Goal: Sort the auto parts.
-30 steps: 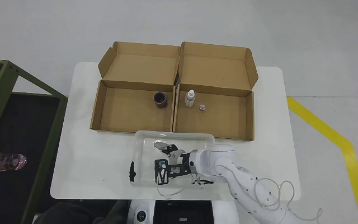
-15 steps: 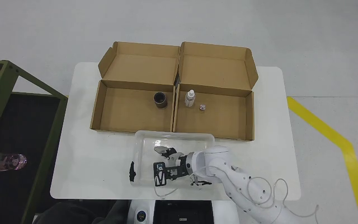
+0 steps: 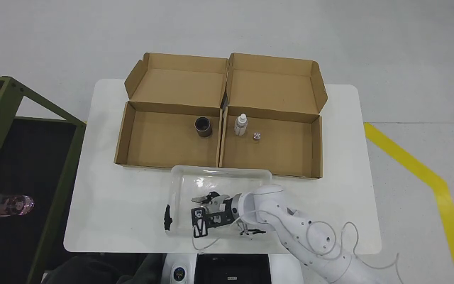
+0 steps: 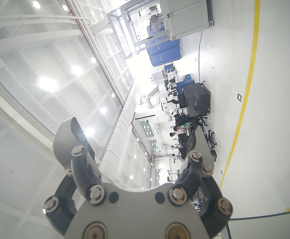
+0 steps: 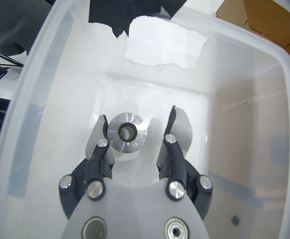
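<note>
A silver metal ring [image 5: 137, 140] with a dark centre hole lies on the floor of the clear plastic bin [image 5: 260, 56], near the bin's left end wall. The right arm's jaws stand apart with the ring between them. It sits close against one pad [image 5: 104, 126], and whether they touch is hard to tell. A clear gap separates it from the other pad [image 5: 175, 123]. In the top view the right arm [image 3: 287, 213] reaches into the bin from the desk's front edge and covers the ring.

A torn strip of black tape [image 5: 133, 13] and a ragged white patch [image 5: 165, 48] are on the bin's end wall, the tape cut off by the picture's edge. A small dark speck [image 5: 235, 220] low in the bin is too small to identify.

The bin [image 3: 186, 170] sits at the middle of the front edge of the white desk [image 3: 106, 177]. Behind it two open cardboard boxes stand side by side, flaps raised toward the rear edge. The left box [image 3: 152, 145] holds an upright dark cylinder [image 3: 203, 127]. The right box [image 3: 291, 149] holds a small white bottle-shaped part [image 3: 242, 125] and, just beside it, a tiny piece [image 3: 257, 135] too small to make out.

The left arm's jaws stand apart, seen against ceiling lights and a hall. Where that arm is relative to the desk cannot be told.
</note>
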You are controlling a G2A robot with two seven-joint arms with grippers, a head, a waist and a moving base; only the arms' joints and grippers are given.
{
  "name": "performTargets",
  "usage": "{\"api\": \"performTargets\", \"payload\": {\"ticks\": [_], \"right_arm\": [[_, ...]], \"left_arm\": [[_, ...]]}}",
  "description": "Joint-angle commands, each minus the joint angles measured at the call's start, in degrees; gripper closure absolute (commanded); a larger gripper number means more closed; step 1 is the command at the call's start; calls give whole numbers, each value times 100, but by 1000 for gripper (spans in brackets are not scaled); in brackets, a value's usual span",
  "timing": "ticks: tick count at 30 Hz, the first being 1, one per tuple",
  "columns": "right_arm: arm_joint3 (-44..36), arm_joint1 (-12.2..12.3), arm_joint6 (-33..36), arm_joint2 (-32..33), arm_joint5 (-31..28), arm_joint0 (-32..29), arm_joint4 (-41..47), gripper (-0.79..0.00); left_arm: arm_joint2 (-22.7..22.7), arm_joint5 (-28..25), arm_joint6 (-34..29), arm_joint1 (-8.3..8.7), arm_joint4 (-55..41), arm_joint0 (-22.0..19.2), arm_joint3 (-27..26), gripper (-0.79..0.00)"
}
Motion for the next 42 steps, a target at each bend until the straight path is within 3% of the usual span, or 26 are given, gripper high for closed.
{"api": "performTargets", "payload": {"ticks": [1, 6, 9, 10, 42], "right_arm": [[-18, -7, 27, -27, -9, 28, -1, -289], [-29, -25, 100, -70, -8, 94, 42, -163], [-56, -39, 110, -91, -18, 141, 94, -12], [-72, -42, 109, -88, -7, 154, 121, 0], [-1053, 82, -127, 611, -26, 324, 827, 0]], "left_arm": [[0, 0, 0, 0, 0, 0, 0, -785], [0, 0, 0, 0, 0, 0, 0, -785], [0, 0, 0, 0, 0, 0, 0, -785], [0, 0, 0, 0, 0, 0, 0, -785], [0, 0, 0, 0, 0, 0, 0, -785]]}}
